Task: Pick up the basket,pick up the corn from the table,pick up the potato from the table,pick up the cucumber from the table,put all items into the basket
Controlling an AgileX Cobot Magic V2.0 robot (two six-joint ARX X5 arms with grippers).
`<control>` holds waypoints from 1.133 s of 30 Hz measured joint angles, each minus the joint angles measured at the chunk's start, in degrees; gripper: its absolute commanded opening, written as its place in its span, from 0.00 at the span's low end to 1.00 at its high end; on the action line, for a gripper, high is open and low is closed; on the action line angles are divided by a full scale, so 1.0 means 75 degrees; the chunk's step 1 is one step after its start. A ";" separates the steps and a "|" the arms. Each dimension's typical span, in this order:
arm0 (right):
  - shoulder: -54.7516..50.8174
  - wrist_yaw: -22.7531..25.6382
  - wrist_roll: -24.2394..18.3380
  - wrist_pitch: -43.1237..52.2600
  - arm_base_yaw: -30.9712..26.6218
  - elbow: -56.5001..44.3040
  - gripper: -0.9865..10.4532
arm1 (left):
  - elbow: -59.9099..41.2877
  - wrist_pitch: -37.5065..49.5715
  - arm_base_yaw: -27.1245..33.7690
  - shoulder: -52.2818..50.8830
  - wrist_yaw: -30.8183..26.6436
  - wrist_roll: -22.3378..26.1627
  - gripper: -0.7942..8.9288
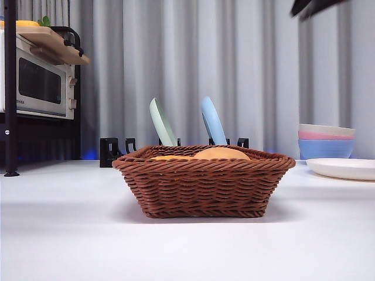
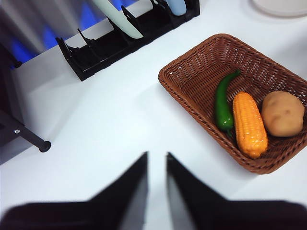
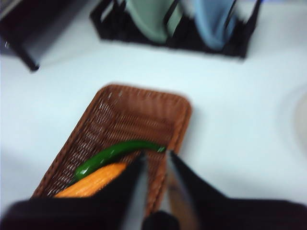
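The brown wicker basket (image 1: 202, 187) stands in the middle of the white table (image 1: 70, 234). In the left wrist view the basket (image 2: 206, 72) holds the green cucumber (image 2: 221, 103), the orange-yellow corn (image 2: 249, 124) and the tan potato (image 2: 282, 113) side by side. From the front only the potato's top (image 1: 221, 153) and a sliver of corn (image 1: 170, 157) show above the rim. My left gripper (image 2: 157, 160) is shut and empty, above bare table beside the basket. My right gripper (image 3: 154, 160) is shut and empty, high above the basket (image 3: 120, 110), cucumber (image 3: 115, 154) and corn (image 3: 93, 182); the view is blurred.
A black dish rack (image 1: 114, 151) with a green plate (image 1: 162, 123) and a blue plate (image 1: 212, 120) stands behind the basket. A microwave (image 1: 41, 88) sits on a black shelf at the left. Stacked bowls (image 1: 326, 143) and a white plate (image 1: 343, 168) stand at the right. An arm tip (image 1: 316, 6) shows top right.
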 measured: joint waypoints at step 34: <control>-0.2856 0.0868 -0.0111 0.0755 0.0064 -0.3491 0.09 | -0.4033 0.1676 0.0038 -0.2938 0.0385 -0.0624 0.08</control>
